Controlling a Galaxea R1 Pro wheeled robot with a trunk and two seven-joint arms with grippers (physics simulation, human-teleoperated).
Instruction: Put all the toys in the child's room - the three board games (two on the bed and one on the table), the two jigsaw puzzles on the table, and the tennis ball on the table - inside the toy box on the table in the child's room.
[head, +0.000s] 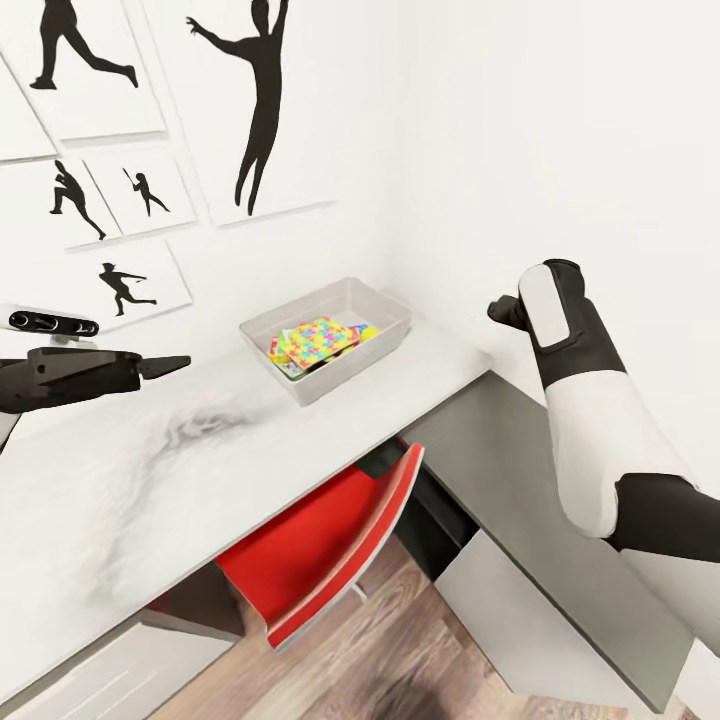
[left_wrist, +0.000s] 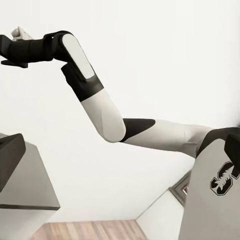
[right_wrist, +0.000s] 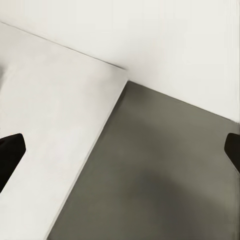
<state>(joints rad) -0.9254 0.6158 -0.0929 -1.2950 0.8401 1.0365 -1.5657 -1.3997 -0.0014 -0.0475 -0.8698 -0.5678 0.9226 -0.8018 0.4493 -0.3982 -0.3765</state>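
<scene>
At the far left of the head view, the left gripper (head: 165, 366) is hovering just above the pale marbled table (head: 150, 480), its dark fingers spread wide apart and pointing toward the middle of the frame; nothing is showing between them. Above it, black sports silhouette pictures (head: 255, 100) are hanging on the white wall. Near the middle of the frame, the grey toy box (head: 385, 305) is sitting on the table close to the room corner. Inside it, a jigsaw puzzle (head: 320, 340) is lying on top, with a green edge of a board game (head: 288, 366) peeking out beneath it and a bit of the yellow-green tennis ball (head: 369, 331) showing beside it. Below the table edge, a red chair (head: 330, 540) is standing tucked in over the wood floor (head: 400, 650). At the right, the right arm (head: 580, 400) is reaching up toward the wall. In the right wrist view, the right gripper's fingertips (right_wrist: 10, 150) are sitting at opposite edges of the frame, spread wide, over the table corner.
</scene>
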